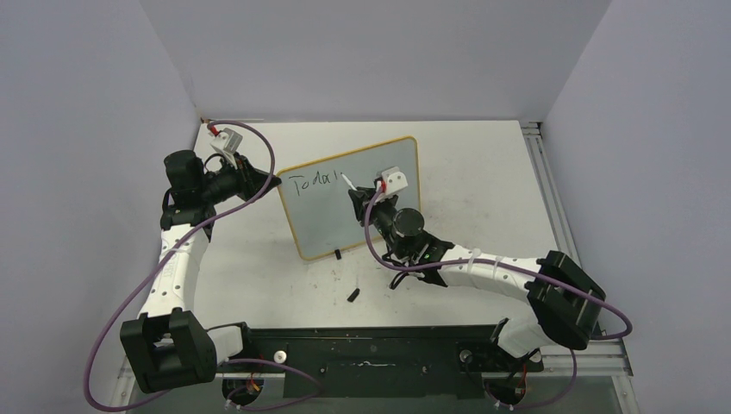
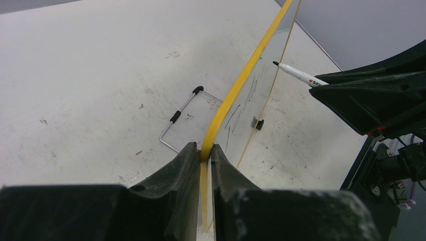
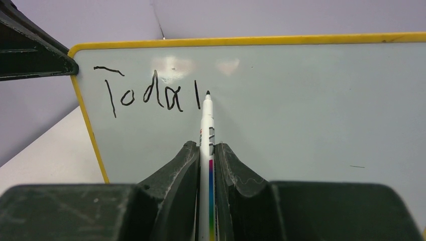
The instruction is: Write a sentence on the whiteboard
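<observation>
Propped on your scuffed white surface (image 1: pixel 483 172), the glossy yellow-framed whiteboard (image 1: pixel 332 220) has its edge clenched by your left end effector (image 2: pixel 206 150). Your right end effector (image 3: pixel 206 153) grasps a slim marker pen (image 3: pixel 206 113), tip beside the thin black sentence (image 3: pixel 143 95), reading "Toda" plus one stroke.

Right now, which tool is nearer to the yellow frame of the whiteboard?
Left. The left tool is shut on the whiteboard at its frame's left edge; the right tool holds the marker, tip at the board's face, inside the frame.
</observation>
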`<action>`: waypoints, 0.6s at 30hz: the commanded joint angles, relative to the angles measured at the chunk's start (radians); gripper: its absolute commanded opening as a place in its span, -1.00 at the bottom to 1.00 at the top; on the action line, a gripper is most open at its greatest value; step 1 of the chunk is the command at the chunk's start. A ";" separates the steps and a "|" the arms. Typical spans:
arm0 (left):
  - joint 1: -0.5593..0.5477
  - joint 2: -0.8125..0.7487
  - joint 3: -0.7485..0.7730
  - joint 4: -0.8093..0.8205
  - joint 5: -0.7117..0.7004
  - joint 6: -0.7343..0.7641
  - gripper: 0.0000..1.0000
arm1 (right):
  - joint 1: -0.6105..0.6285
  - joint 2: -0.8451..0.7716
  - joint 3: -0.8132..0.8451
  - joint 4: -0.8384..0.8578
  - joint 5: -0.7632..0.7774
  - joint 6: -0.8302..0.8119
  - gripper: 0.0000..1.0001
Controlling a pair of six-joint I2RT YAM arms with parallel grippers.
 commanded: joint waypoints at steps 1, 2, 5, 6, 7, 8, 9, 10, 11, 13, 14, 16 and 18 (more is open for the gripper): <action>0.009 -0.008 0.007 0.020 0.013 0.000 -1.00 | -0.013 0.014 0.022 0.074 0.009 -0.011 -0.89; 0.010 -0.008 0.007 0.020 0.012 0.000 -1.00 | -0.014 0.016 0.024 0.075 0.007 -0.011 -0.89; 0.009 -0.008 0.007 0.020 0.013 0.001 -1.00 | -0.016 0.028 0.028 0.066 0.000 -0.014 -0.89; 0.009 -0.008 0.007 0.020 0.013 0.000 -1.00 | -0.016 0.030 0.029 0.063 0.001 -0.016 -0.89; 0.010 -0.008 0.006 0.020 0.014 0.001 -1.00 | -0.016 0.033 0.029 0.060 0.000 -0.017 -0.89; 0.010 -0.008 0.006 0.020 0.014 0.000 -1.00 | -0.016 0.035 0.029 0.056 -0.001 -0.018 -0.89; 0.010 -0.008 0.007 0.020 0.013 0.000 -1.00 | -0.015 0.035 0.027 0.053 -0.003 -0.018 -0.89; 0.010 -0.008 0.007 0.020 0.014 0.000 -1.00 | -0.015 0.036 0.025 0.049 -0.005 -0.016 -0.89; 0.010 -0.008 0.007 0.020 0.013 0.000 -1.00 | -0.012 0.037 0.023 0.047 -0.005 -0.015 -0.89; 0.009 -0.009 0.006 0.020 0.013 0.000 -1.00 | -0.008 0.039 0.016 0.039 -0.008 -0.012 -0.89; 0.010 -0.010 0.006 0.020 0.015 0.000 -1.00 | -0.006 0.041 0.013 0.038 -0.010 -0.009 -0.89; 0.010 -0.010 0.006 0.020 0.015 0.000 -1.00 | 0.002 0.044 0.007 0.035 -0.012 -0.003 -0.89; 0.010 -0.009 0.005 0.021 0.015 0.000 -1.00 | 0.010 0.047 0.002 0.031 -0.011 0.003 -0.89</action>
